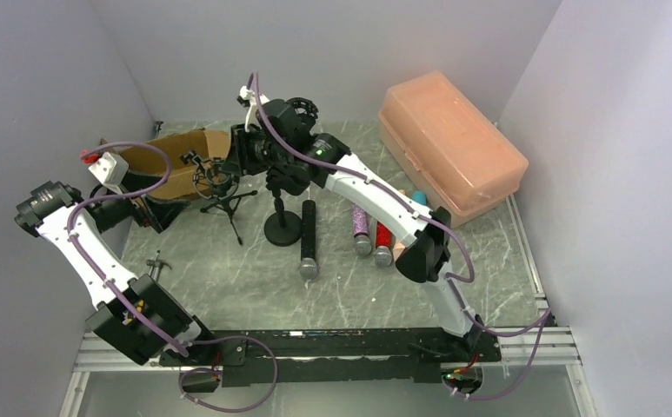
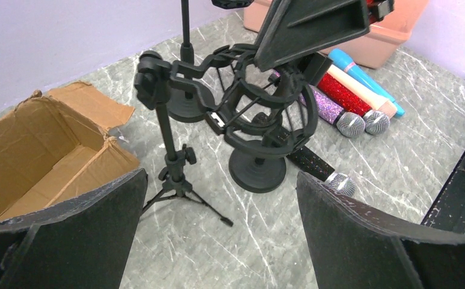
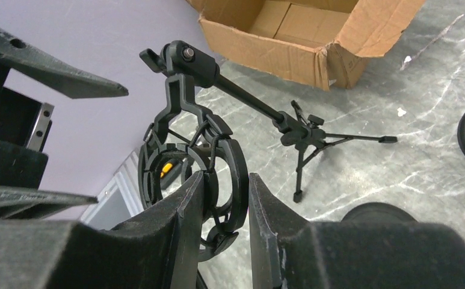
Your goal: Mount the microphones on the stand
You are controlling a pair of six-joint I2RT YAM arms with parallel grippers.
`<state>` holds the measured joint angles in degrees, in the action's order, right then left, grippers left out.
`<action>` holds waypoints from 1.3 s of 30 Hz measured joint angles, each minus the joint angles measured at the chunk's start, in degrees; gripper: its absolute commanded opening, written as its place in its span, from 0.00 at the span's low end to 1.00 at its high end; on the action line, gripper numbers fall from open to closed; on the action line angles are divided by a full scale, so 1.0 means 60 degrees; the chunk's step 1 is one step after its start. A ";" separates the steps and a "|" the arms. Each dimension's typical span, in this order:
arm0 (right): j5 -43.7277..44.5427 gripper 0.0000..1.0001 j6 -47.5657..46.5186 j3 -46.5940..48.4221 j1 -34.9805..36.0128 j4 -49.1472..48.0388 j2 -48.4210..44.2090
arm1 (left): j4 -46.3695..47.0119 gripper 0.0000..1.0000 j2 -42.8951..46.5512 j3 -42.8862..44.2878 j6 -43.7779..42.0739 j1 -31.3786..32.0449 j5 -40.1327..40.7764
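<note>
Black tripod stand (image 2: pixel 168 135), microphones (image 2: pixel 345 94) lying flat (unattached)

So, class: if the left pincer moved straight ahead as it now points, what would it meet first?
Likely the black shock mount on the tripod stand; depth is hard to judge.

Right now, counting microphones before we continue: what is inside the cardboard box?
Only bare cardboard shows inside the cardboard box; no microphone. Its near end is hidden behind a finger of the left gripper, so that part cannot be checked.
</note>
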<state>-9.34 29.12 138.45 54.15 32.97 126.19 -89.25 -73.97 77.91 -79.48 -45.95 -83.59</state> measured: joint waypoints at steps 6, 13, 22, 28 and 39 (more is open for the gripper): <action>-0.0736 0.25 0.0215 -0.0004 -0.0306 0.0550 -0.0339 | 0.0004 1.00 0.0011 0.0091 0.0189 -0.0018 -0.0022; -0.1326 0.48 0.0525 -0.0142 -0.0543 0.0838 -0.0408 | 0.0004 1.00 0.0310 0.0080 0.0131 -0.0018 -0.0026; -0.1359 0.85 0.0721 -0.0645 -0.0780 0.1031 -0.0583 | 0.0000 1.00 0.0627 0.0015 0.0113 -0.0018 -0.0073; -0.0710 0.95 0.0408 -0.0707 -0.1173 0.1574 -0.1348 | -0.0004 1.00 0.0539 0.0055 0.0514 -0.0018 -0.0080; 0.1789 0.91 -0.0102 -0.6652 -0.1909 0.1188 -0.6819 | 0.4353 1.00 0.1781 -0.0022 0.6969 0.1209 0.3286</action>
<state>1.39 28.51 98.54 42.70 40.10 85.27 -63.13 -63.29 77.78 -37.67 -38.70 -63.88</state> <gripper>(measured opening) 0.938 0.995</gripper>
